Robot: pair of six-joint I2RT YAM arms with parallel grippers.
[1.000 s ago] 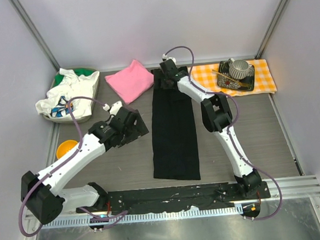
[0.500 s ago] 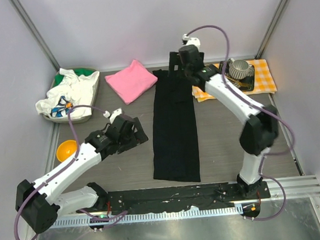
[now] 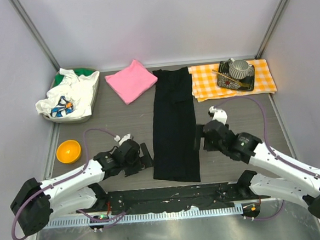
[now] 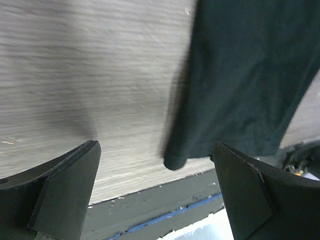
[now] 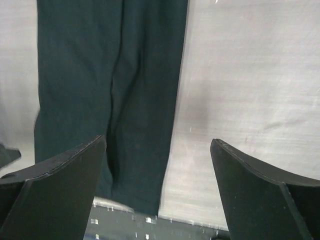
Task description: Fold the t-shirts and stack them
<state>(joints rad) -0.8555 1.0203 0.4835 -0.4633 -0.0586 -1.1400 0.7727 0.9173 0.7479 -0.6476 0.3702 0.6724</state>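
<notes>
Right claw [image 3: 198, 143] moved in — black t-shirt [image 3: 174, 124] flat.

1. The top external camera looks down from above and behind the base plate [image 3: 176, 196], taking in the whole table [image 3: 121, 117].
2. The left wrist camera hangs close over the near left corner of the black t-shirt [image 4: 245, 75].
3. The right wrist camera, higher up, faces its near right corner.
4. All 3 views share the shirt's near end.

Your long t-shirt [image 3: 174, 124] lies between the left gripper [image 3: 145, 157] and right gripper [image 3: 197, 139], folded t-shirt [image 3: 131, 81] at its far left, cloth [image 3: 204, 84] far right.
</notes>
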